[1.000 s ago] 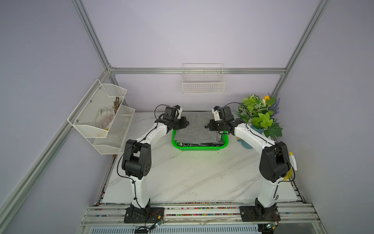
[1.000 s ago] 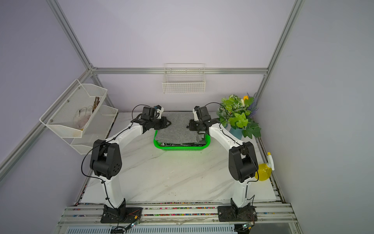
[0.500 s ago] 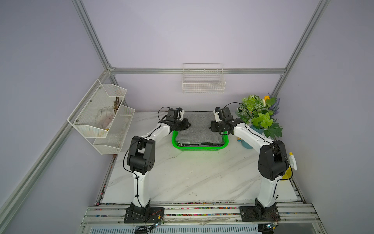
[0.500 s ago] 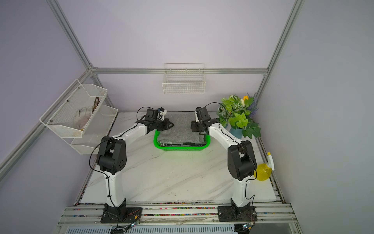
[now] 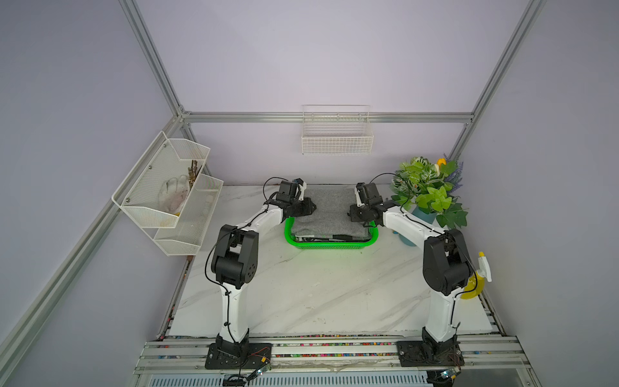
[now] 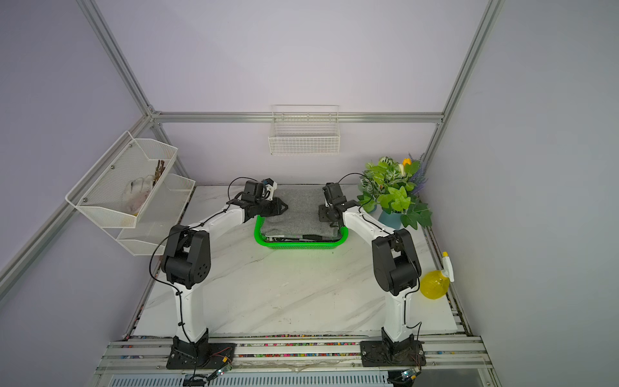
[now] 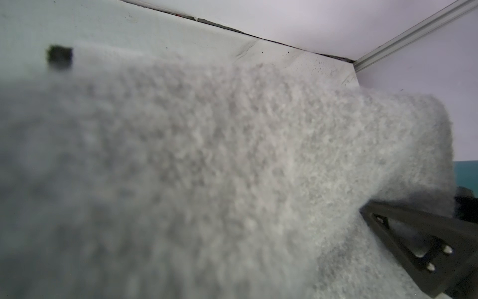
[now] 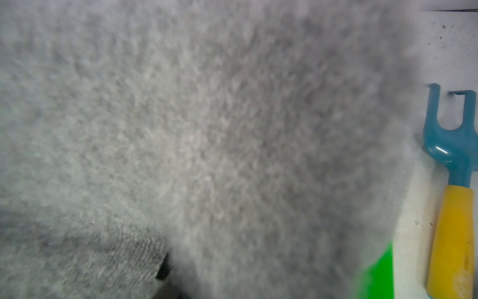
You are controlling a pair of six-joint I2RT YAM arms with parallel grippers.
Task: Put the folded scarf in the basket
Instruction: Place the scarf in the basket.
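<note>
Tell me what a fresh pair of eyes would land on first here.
The bright green basket at the back middle of the marble table, with the grey folded scarf spread over it and hiding its far rim. The left gripper and right gripper flank the scarf at either side. A leafy potted plant stands in the back right corner.

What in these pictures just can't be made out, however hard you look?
- Both top views: floor and far wall of the basket, covered by the grey scarf.
- Left wrist view: whether the left gripper grips; blurred scarf hides it.
- Right wrist view: the right gripper, buried behind scarf close to the lens.
- Right wrist view: the blue-and-yellow tool, its handle end cut off by the edge.
- Top views: the pale thing in the white mesh rack, too small.
</note>
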